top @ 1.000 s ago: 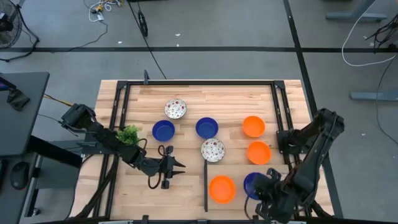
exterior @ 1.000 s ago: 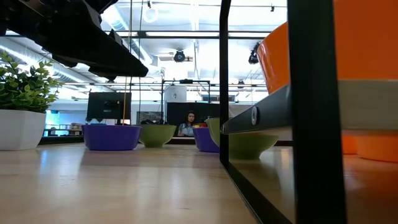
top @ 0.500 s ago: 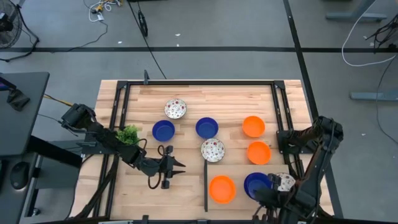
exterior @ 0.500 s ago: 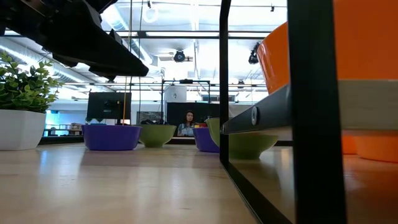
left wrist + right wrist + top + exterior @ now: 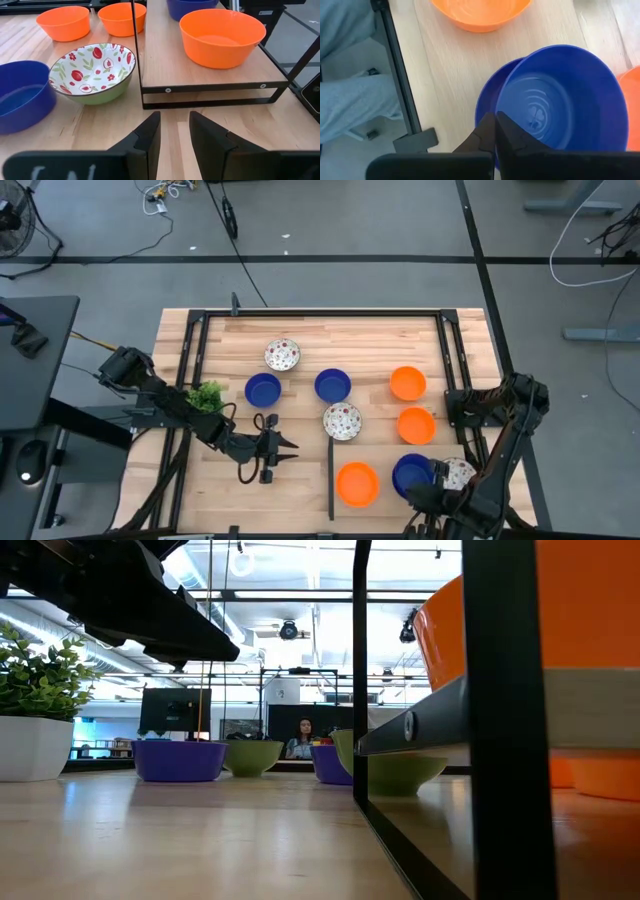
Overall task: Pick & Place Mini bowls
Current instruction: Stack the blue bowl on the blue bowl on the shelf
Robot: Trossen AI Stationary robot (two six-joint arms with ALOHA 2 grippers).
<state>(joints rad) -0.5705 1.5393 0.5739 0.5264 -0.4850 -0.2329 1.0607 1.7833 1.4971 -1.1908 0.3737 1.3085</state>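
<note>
Mini bowls stand on the wooden table in the high view: patterned ones (image 5: 282,355) (image 5: 342,421) (image 5: 458,472), blue ones (image 5: 263,390) (image 5: 332,385) (image 5: 412,475) and orange ones (image 5: 407,383) (image 5: 416,425) (image 5: 357,483). In the right wrist view the near blue bowl (image 5: 560,100) sits nested in a second blue bowl (image 5: 487,100). My right gripper (image 5: 495,131) is shut on the upper bowl's rim. My left gripper (image 5: 174,131) is open and low over the table, left of the patterned bowl (image 5: 92,70). My right gripper's shut fingertips (image 5: 487,131) pinch the rim (image 5: 501,107) of the upper blue bowl, coming from the table's near side. Only the lower bowl rests on the raised board.
A low raised wooden board with a black frame (image 5: 215,89) carries the orange bowl (image 5: 222,35) ahead of my left gripper. A potted plant (image 5: 207,395) stands at the left. A black frame rail (image 5: 402,95) runs along the near edge. A person sits far behind the table (image 5: 303,738).
My right arm has come down and turned. This uncovers the blue bowl and the patterned bowl beside it. The held blue bowl has come down with my right gripper; the other bowls have stayed in place.
</note>
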